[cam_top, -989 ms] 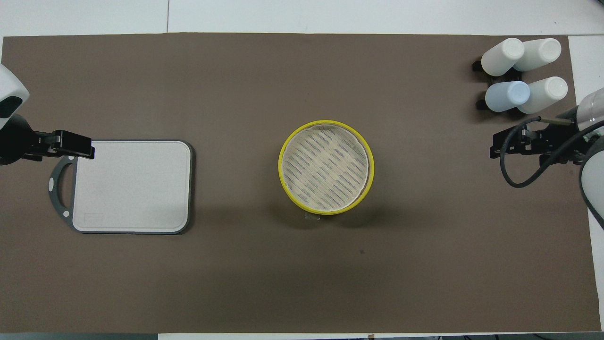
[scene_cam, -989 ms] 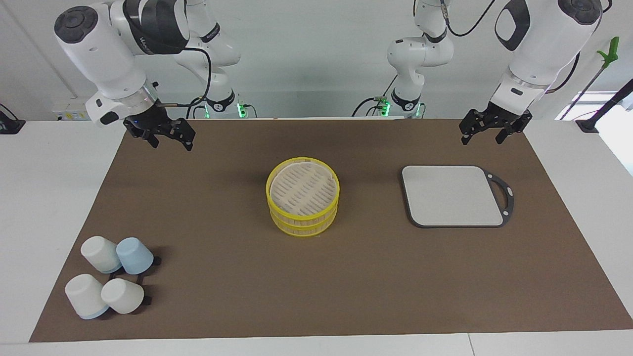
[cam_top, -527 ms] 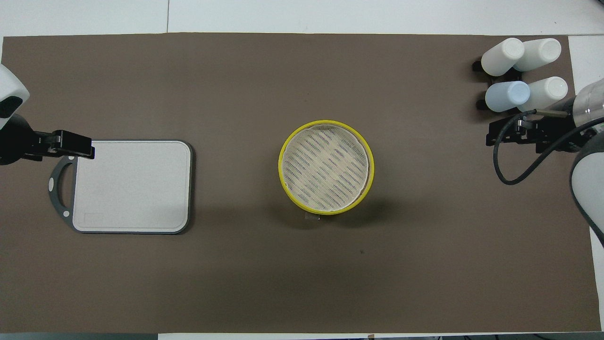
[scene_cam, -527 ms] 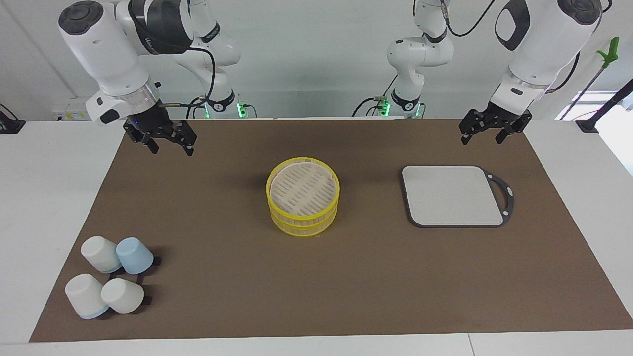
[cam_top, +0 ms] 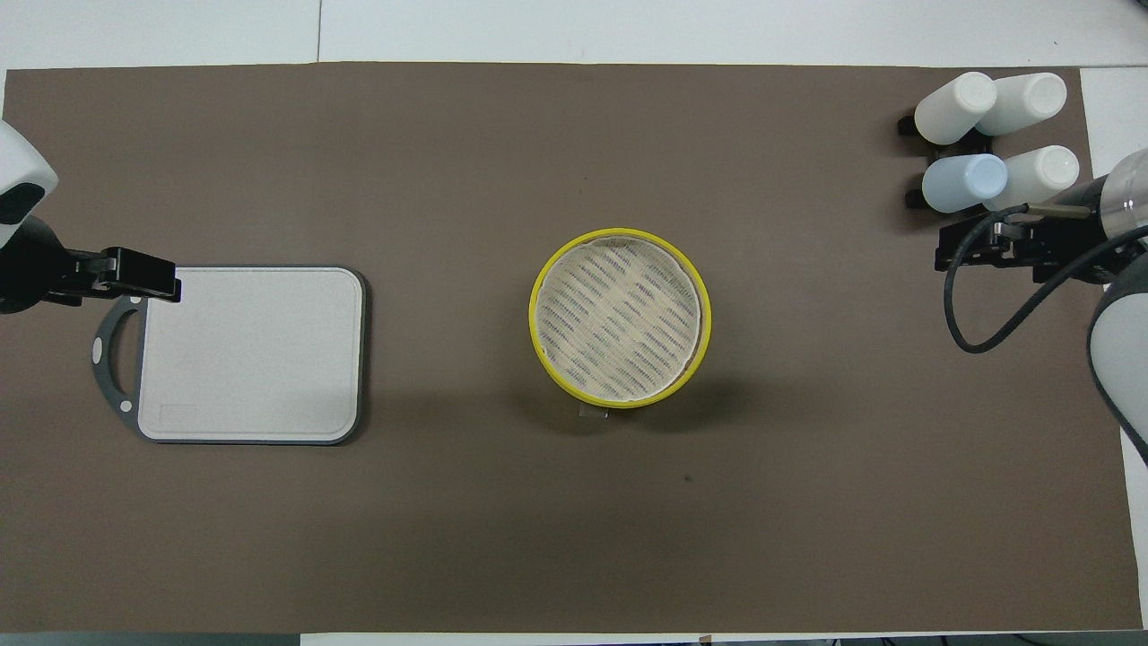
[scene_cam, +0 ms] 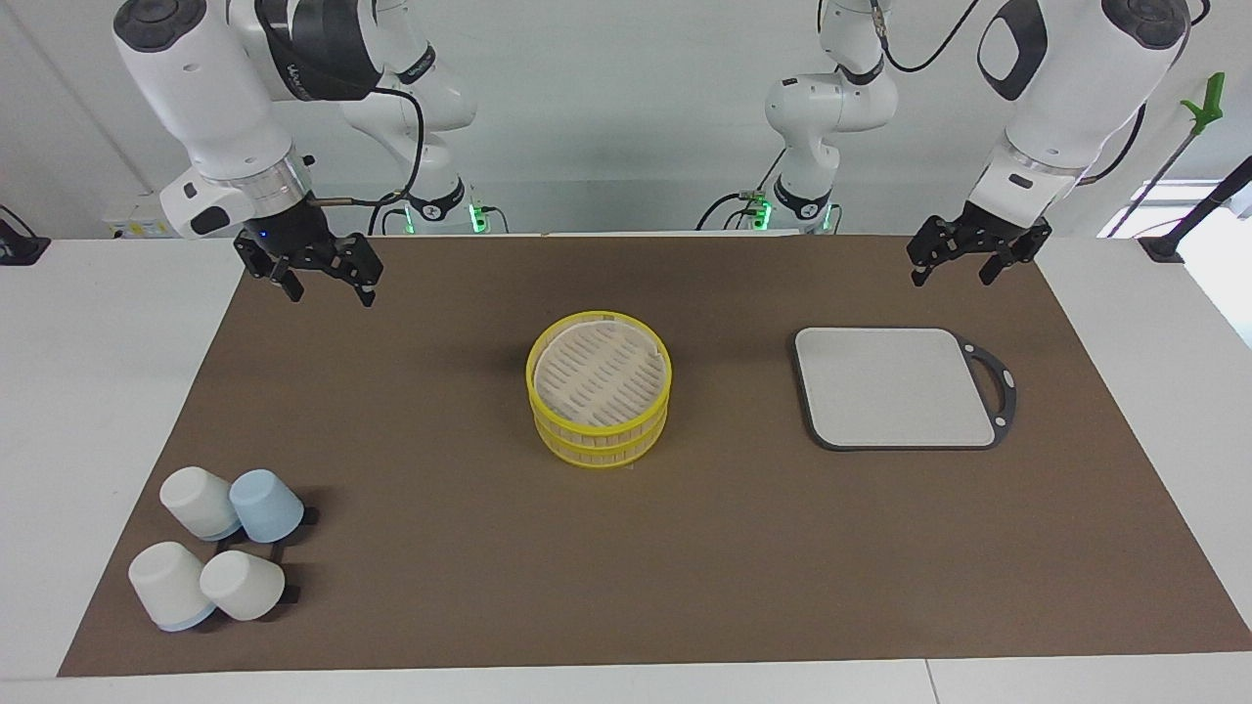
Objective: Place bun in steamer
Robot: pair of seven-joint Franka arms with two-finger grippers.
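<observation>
— Where's the steamer [scene_cam: 599,401]?
— Mid-table [scene_cam: 98,391], on the mat [scene_cam: 685,567]. With twelve pointing away from me, the board [scene_cam: 895,386] lies at its nine o'clock and the cups [scene_cam: 220,557] toward two.
— And your claws?
— Both spread wide, gripping nothing. My left claw [scene_cam: 963,262] hangs over the mat near the board's handle, my right claw [scene_cam: 321,284] over the mat around three o'clock. Where the bun is, I cannot tell.

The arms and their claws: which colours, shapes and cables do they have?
Both arms are glossy white, rounded segments with dark grey joint caps. The right claw and left claw are black, with two fingers each. A black cable loops along the right arm.
</observation>
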